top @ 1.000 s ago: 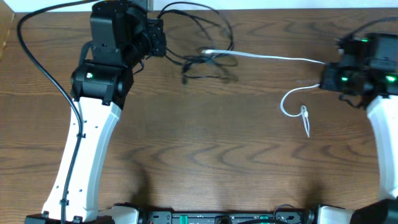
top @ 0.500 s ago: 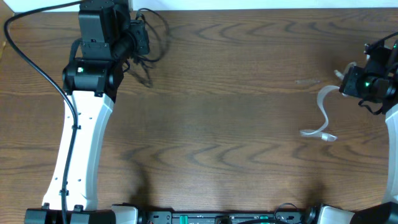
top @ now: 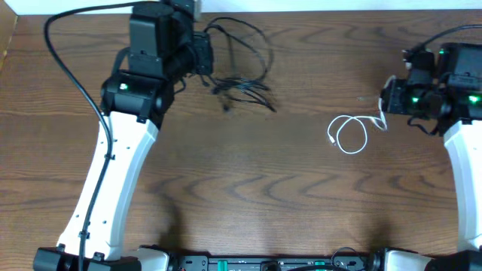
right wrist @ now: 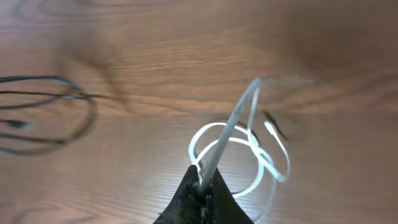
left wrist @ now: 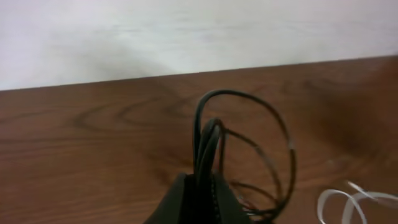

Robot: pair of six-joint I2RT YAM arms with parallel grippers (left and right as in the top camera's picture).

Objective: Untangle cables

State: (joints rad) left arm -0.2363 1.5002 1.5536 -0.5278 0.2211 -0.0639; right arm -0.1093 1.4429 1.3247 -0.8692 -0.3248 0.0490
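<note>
Dark wood-grain surface point(top: 248, 188) ran under both arms, with a pale wall point(left wrist: 186, 31) along its far edge. A second before, the white cable point(top: 348, 137) had stretched in a long line from the right claw point(top: 385, 105) across to the knot of the black cable point(top: 242, 84) at the far left. Half a second before, the arms had swung wide apart and drawn the two cords clear of each other. Now both arms had come back inward. The left claw point(top: 207, 60) was clenched on the black cable, whose loops bunched at the far left, just right of that claw, with some strands rising off the wood in the left wrist view. The right claw was clamped on the white cable near one end, the rest hanging as a small loose coil above the surface just left of it. The two cords lay well apart with nothing bridging them, so the separation looked done; what seemed left was to set each cord down, and perhaps to loosen the black one's own loops
</note>
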